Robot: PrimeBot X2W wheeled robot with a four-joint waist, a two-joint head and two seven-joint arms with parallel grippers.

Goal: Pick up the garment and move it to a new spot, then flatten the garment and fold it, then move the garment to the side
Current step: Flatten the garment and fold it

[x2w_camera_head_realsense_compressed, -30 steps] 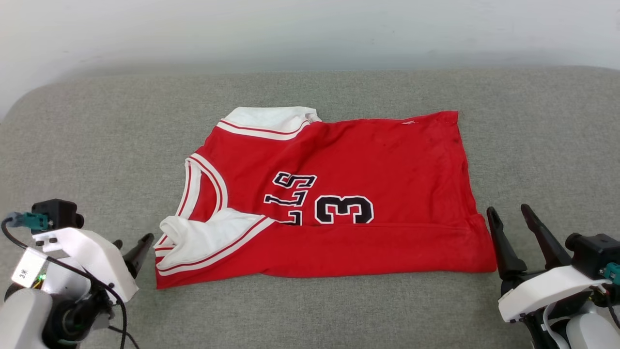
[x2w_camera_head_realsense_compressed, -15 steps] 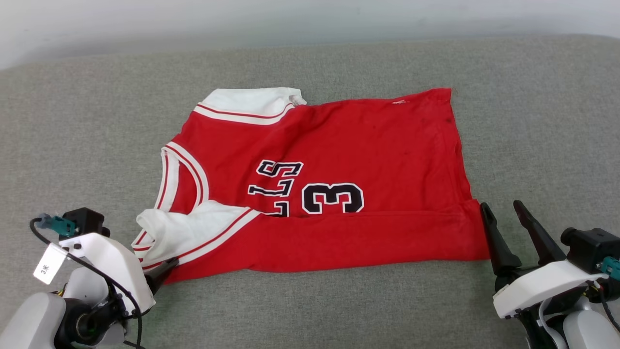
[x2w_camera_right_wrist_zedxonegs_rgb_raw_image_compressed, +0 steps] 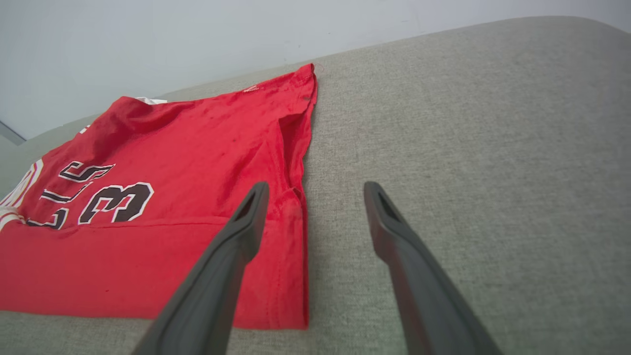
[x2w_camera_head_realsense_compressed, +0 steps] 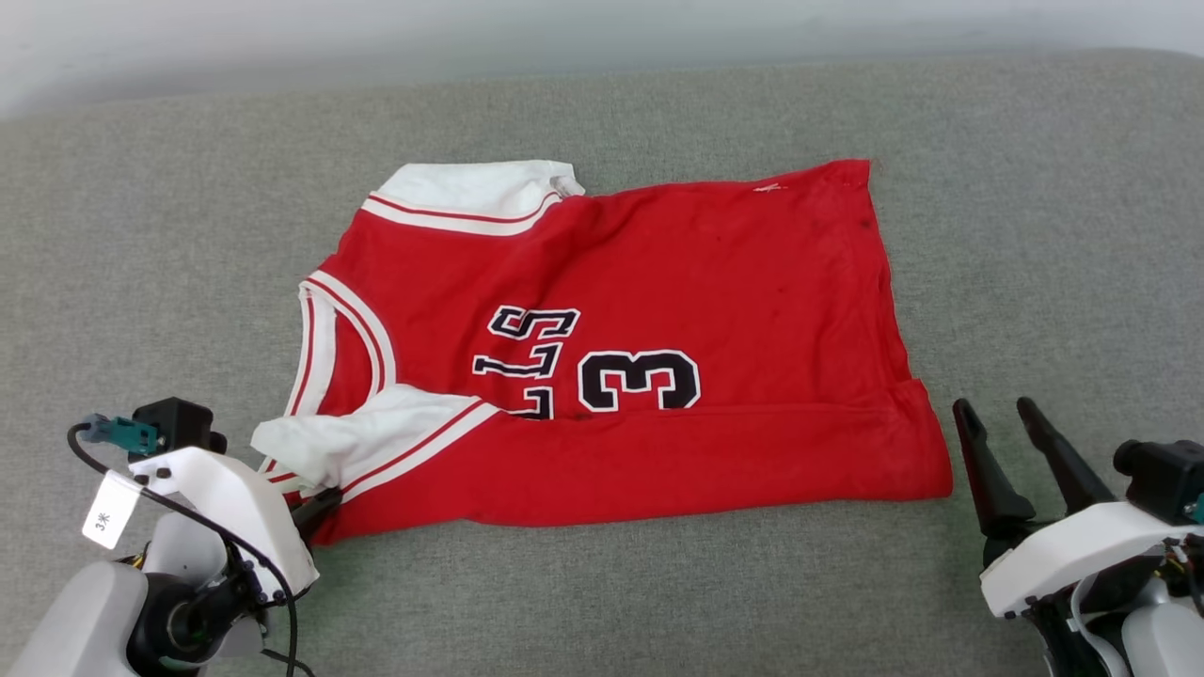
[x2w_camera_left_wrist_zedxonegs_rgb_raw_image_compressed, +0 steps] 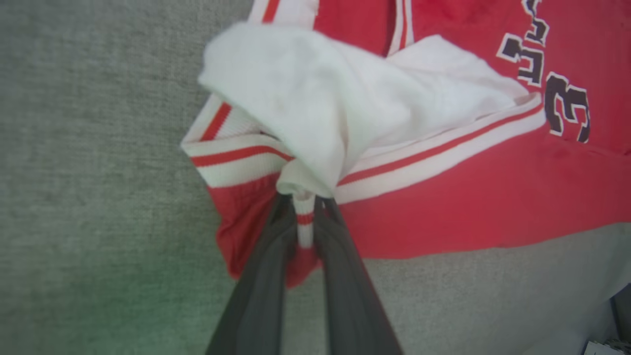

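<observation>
left claw (x2w_camera_left_wrist_zedxonegs_rgb_raw_image_compressed: 304,217) pinching garment (x2w_camera_head_realsense_compressed: 658,310) sleeve corner, right claw (x2w_camera_right_wrist_zedxonegs_rgb_raw_image_compressed: 315,190) spread

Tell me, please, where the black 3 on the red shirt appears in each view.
Head view: the 3 at the centre, on the garment.
Left wrist view: upper right, near the edge.
Right wrist view: left of middle.
Shared landmark: the black lettering beside it.

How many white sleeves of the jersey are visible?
2: the far sleeve along the garment far edge; the near sleeve at its near-left corner, by the left gripper.
</observation>
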